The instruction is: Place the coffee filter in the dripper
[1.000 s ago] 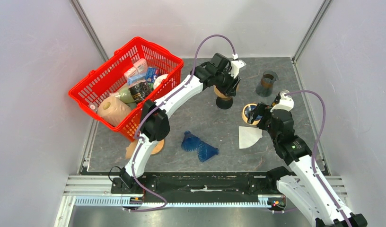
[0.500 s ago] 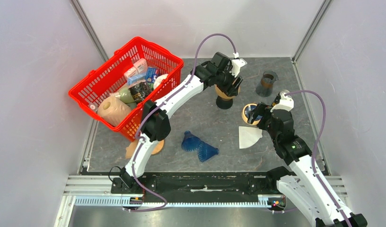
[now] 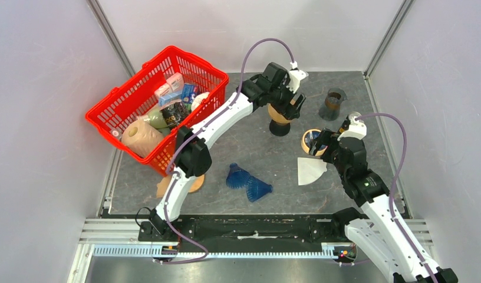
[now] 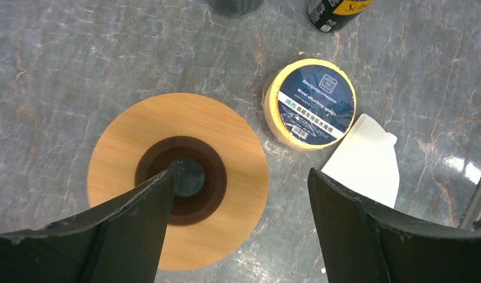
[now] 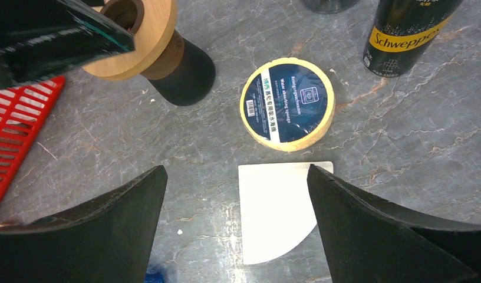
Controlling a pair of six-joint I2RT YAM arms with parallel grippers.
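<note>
Change: my left gripper [image 4: 243,177] has spread over the last second. It was half closed above the dripper [image 3: 279,119]; now its jaws stand wide apart and clamp nothing. It has also eased back and up a little. The dripper stays put, upright on its dark base, and the left wrist view looks straight down its wooden ring into the dark bore. My read is that I just let go of it there.

Right gripper [image 5: 237,171] hasn't moved. Its jaws are wide apart and empty, and it hangs over the coffee filter [image 5: 279,209].

The filter is not in the dripper. It lies flat on the bench [image 3: 226,150], just beside the round sponge [image 5: 288,103] and well apart from the dripper. So the receiving end looks ready, but the pick isn't started. The thin paper lying flat will probably be awkward to pinch.

The bench is grey and marbled, and glossy under the light. Also on it:
- a red basket [image 3: 161,97] full of groceries, back left
- blue ribbed pieces [image 3: 249,183] near the middle
- a dark glass [image 3: 333,104] at the back
- a Schweppes can [image 5: 406,29] by the round sponge

The enclosure has pale walls and metal corner posts, and a rail runs along the near edge.
</note>
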